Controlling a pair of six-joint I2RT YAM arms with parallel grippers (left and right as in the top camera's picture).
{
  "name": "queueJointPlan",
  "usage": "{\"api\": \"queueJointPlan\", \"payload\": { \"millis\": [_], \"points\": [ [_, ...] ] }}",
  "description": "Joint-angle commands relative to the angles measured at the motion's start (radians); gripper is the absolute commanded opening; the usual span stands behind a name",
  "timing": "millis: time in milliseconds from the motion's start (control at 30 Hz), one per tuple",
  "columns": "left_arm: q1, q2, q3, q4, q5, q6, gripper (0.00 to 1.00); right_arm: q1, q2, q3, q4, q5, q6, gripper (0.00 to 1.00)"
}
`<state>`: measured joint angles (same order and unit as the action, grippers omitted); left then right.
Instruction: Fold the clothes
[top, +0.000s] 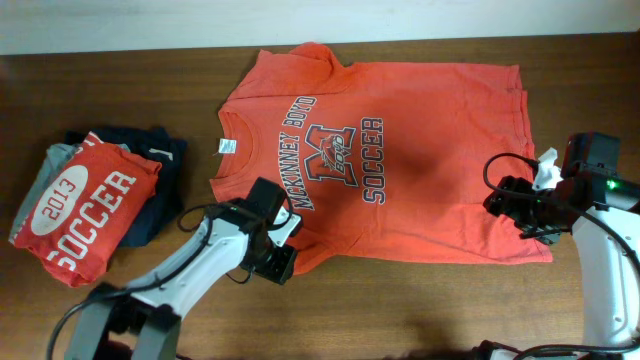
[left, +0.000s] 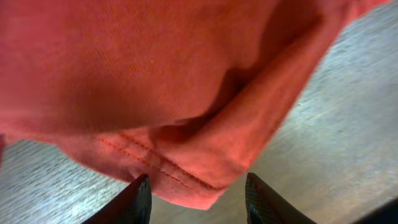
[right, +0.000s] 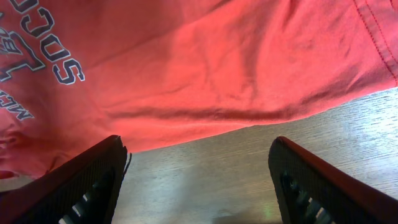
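T-shirt (top: 430, 190) reads "McKinney Boyd M Soccer"; neck tag (top: 226, 147) unreadable.

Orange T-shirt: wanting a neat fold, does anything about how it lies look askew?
Yes: the sleeve nearest the left gripper is bunched and rumpled, while the rest of the orange T-shirt lies fairly flat.

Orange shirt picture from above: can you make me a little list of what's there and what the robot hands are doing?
shirt: orange T-shirt, spread flat, print up
left gripper: open, at the sleeve hem
right gripper: open, at the shirt's edge, over the table
pile: folded red shirt on dark garments, beside the collar end
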<state>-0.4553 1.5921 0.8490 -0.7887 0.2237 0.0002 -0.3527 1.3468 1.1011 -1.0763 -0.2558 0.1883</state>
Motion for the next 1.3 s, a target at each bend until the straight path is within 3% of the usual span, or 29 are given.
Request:
{"api": "queueJointPlan", "payload": {
  "millis": [0, 33, 200, 233, 633, 800, 1267],
  "points": [
    [-0.003, 0.047, 0.006, 0.003, -0.011, 0.032, 0.49, -0.001, 0.002, 0.001, -0.001, -0.012, 0.007, 0.75],
    [-0.003, 0.056, 0.006, 0.003, -0.01, 0.033, 0.45, -0.001, 0.002, 0.001, -0.001, -0.012, 0.007, 0.75],
    [-0.003, 0.065, 0.014, -0.014, 0.018, 0.031, 0.02, -0.001, 0.002, 0.001, -0.002, -0.012, 0.007, 0.75],
    [-0.003, 0.063, 0.024, -0.029, 0.029, 0.03, 0.01, -0.001, 0.002, 0.001, -0.002, -0.012, 0.007, 0.75],
    [-0.013, -0.007, 0.354, -0.373, 0.079, 0.031, 0.01, -0.001, 0.002, 0.001, -0.001, -0.012, 0.007, 0.75],
    [-0.065, -0.007, 0.396, -0.371, 0.148, 0.03, 0.01, -0.001, 0.002, 0.001, -0.001, -0.012, 0.007, 0.75],
    [-0.154, -0.005, 0.399, -0.197, 0.098, 0.031, 0.01, -0.001, 0.002, 0.001, 0.0, -0.012, 0.007, 0.75]
  ]
}}
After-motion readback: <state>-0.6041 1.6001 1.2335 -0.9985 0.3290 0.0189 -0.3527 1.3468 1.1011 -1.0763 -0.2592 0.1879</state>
